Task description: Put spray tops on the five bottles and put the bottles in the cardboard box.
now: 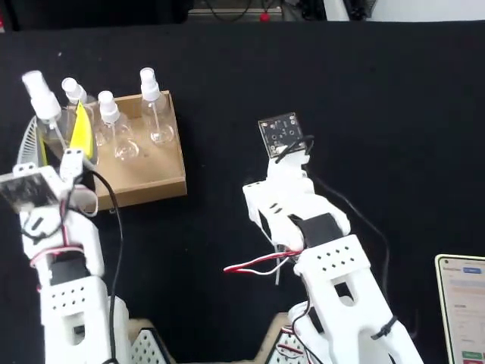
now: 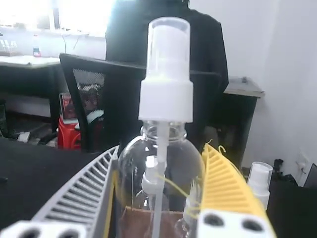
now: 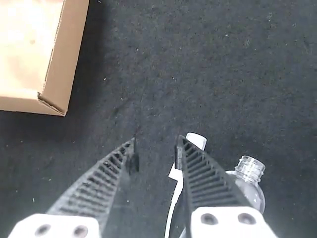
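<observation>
Black cloth desk (image 1: 379, 114) under two white arms, cardboard box (image 1: 151, 182) at left in the high view, open side up. Left tool (image 1: 57, 129) closed around held bottle (image 2: 136, 168): grey finger (image 2: 84, 193) on one side of the clear body, yellow finger (image 2: 225, 188) on the other, both pressed against the plastic. Held bottle upright, white spray top (image 2: 166, 74) seated on the neck, dip tube running down inside. Held at the box's left end, with brown cardboard visible low behind it in the left wrist view. Lifted above the box floor. Three more capped bottles upright inside the box: far-corner bottle (image 1: 157, 125), middle bottle (image 1: 120, 140), bottle by the yellow finger (image 1: 92, 129).

Right tool (image 3: 156, 144) over bare desk, near the box's corner. Partly open, modest gap between the fingertips, nothing between them. Loose spray top (image 3: 197, 140) on the desk just past one finger, tube trailing back behind that finger. Not touching it. Uncapped bottle (image 3: 247, 186) just beside the same finger, neck open.

Tablet screen (image 1: 462, 311) at the desk's right edge. Black mesh chair (image 2: 86, 89) in the room behind the held bottle.
</observation>
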### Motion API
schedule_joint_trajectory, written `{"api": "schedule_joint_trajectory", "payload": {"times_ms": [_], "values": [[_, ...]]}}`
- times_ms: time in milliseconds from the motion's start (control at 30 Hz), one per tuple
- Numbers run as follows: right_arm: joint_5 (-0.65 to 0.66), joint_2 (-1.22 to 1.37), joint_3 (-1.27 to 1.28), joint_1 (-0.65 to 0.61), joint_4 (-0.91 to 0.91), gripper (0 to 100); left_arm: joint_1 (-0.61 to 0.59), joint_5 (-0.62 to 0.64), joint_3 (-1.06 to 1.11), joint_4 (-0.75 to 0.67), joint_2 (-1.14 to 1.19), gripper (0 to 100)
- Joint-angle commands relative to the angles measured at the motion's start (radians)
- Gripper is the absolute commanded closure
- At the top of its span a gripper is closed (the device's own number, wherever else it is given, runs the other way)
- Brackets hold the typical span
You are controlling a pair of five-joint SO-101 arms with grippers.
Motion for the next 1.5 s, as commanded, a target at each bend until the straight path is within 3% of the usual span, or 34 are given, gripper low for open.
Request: {"api": "schedule_joint_trajectory", "payload": {"times_ms": [0, 167, 900, 1233, 1467], "values": [[-0.003, -0.013, -0.005, -0.008, -0.028, 87.4, -0.01, 0.0, 0.14, -0.236, 0.006, 84], [-0.003, -0.013, -0.005, -0.008, -0.028, 87.4, -0.01, 0.0, 0.142, -0.158, 0.008, 84], [-0.003, -0.013, -0.004, -0.008, -0.023, 87.4, -0.008, 0.008, 0.142, -0.155, 0.02, 84], [-0.003, -0.013, -0.004, -0.008, -0.021, 87.4, -0.01, 0.008, -0.016, -0.163, 0.298, 84], [-0.003, -0.013, -0.004, -0.008, -0.021, 87.4, -0.007, 0.005, 0.064, -0.427, 0.402, 84]]}}
